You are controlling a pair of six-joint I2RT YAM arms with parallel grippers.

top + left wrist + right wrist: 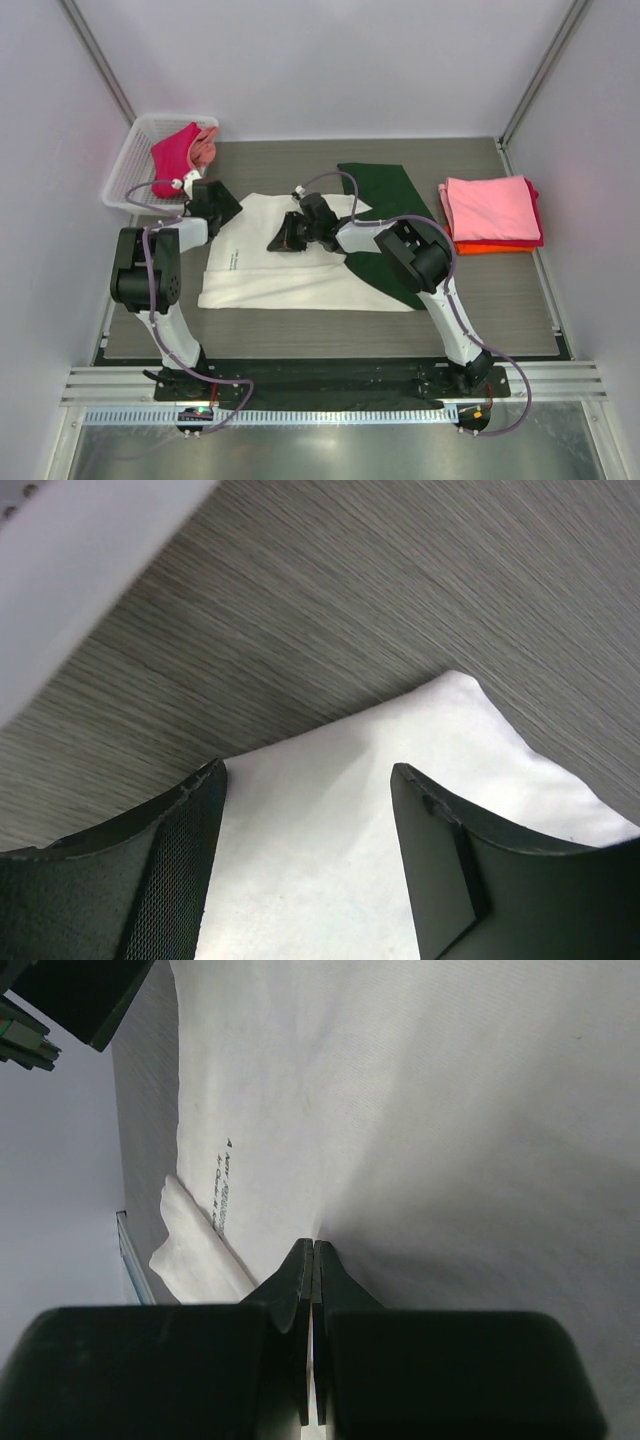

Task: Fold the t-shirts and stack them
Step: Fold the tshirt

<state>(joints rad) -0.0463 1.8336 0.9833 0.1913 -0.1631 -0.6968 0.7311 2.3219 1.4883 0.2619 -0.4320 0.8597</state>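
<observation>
Presently mid-fold: cream t-shirt (290,280) lies at table centre. Left gripper (308,775), jaws apart, straddles its 10 o'clock corner; right gripper (314,1250), jaws together, rests mid-cloth. Next, probably: pinch that corner and carry it toward 6 o'clock.

Matt cloth t-shirt (300,275), woodgrain table (500,290)

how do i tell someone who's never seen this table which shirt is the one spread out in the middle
On the grey table, look between the white basket at far left and the folded stack at right. The cream t-shirt lies flat in the middle. It alone is pale, with a dark green cloth partly under it; the rest are pink, red or orange.
</observation>
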